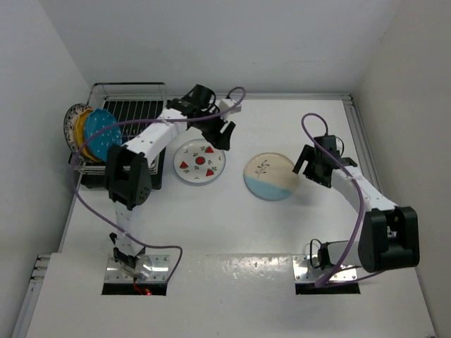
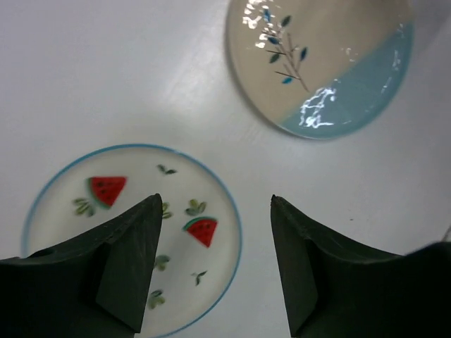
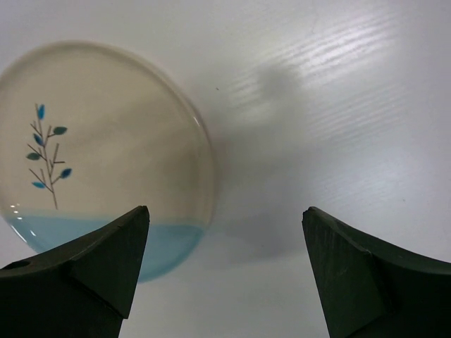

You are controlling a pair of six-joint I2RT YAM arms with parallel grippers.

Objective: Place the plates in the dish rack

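Observation:
The silver wire dish rack (image 1: 134,109) stands at the far left over a black tray. Three plates stand upright at its left end: white with dark speckles, yellow dotted (image 1: 82,134) and teal dotted (image 1: 103,134). The white plate with red fruit slices (image 1: 200,162) (image 2: 141,176) lies flat on the table. My left gripper (image 1: 225,137) (image 2: 214,198) hovers open over its right edge. The cream-and-light-blue sprig plate (image 1: 270,176) (image 2: 317,63) (image 3: 106,141) lies flat to the right. My right gripper (image 1: 304,171) (image 3: 225,208) is open just right of its rim.
White walls close in the table on the left, back and right. The left arm reaches from the near edge past the rack's right side. Purple cables loop above both arms.

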